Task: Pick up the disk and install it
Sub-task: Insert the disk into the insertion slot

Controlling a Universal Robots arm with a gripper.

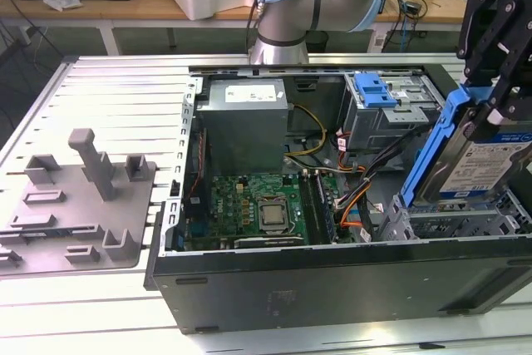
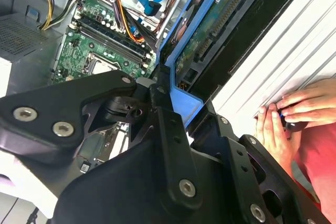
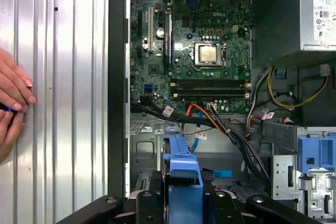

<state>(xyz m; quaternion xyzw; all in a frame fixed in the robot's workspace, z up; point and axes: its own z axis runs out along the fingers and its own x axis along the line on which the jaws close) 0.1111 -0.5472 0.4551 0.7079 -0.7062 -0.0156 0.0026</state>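
While my fingers [image 2: 168, 129] are clamped on the disk [image 1: 482, 155] by its blue frame, it hangs on edge, tilted, over the drive bay [image 1: 465, 224] at the exterior view's right end of the open computer case [image 1: 332, 288]. I judge pickup done and seating not yet. Getting it in calls for squaring the frame with the bay and clearing the cables [image 3: 239, 137]. The bay's rails hide beneath the disk, whose far edge is cut off. A person's hand [image 3: 13, 98] rests on the surface [image 3: 68, 77].
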